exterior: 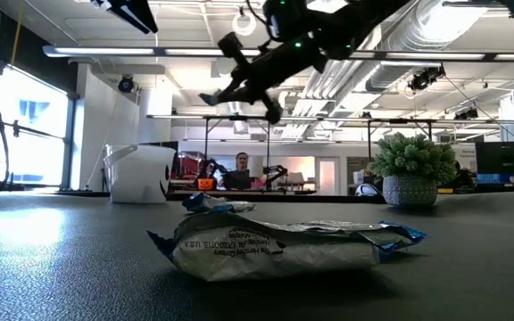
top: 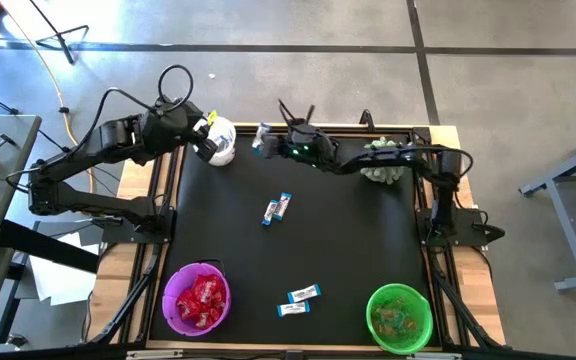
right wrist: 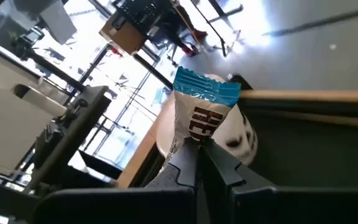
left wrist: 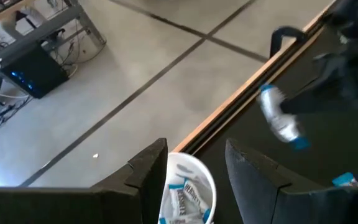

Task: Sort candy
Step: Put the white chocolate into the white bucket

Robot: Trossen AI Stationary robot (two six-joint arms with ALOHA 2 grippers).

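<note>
Step in hand, as I read it: delivery of one blue-and-white bar. Your right gripper (top: 264, 140), pressed together, is pinching a candy bar (right wrist: 197, 112) by its lower end, carried in the air over the far edge of the desk (top: 348, 250), just beside the white bowl (top: 220, 142).

Left gripper (top: 204, 138) hangs over that bowl, fingers spread, holding nothing; the bowl already has a blue-and-white bar in it.

Next move likely calls for bringing the bar over the bowl's mouth, minding the left gripper parked there, then spreading the fingers.

Bar orientation: in the right wrist view, long axis runs along the fingers, blue crimped end pointing away from the gripper.

Four bars (top: 277, 208) lie loose on the desk.
</note>
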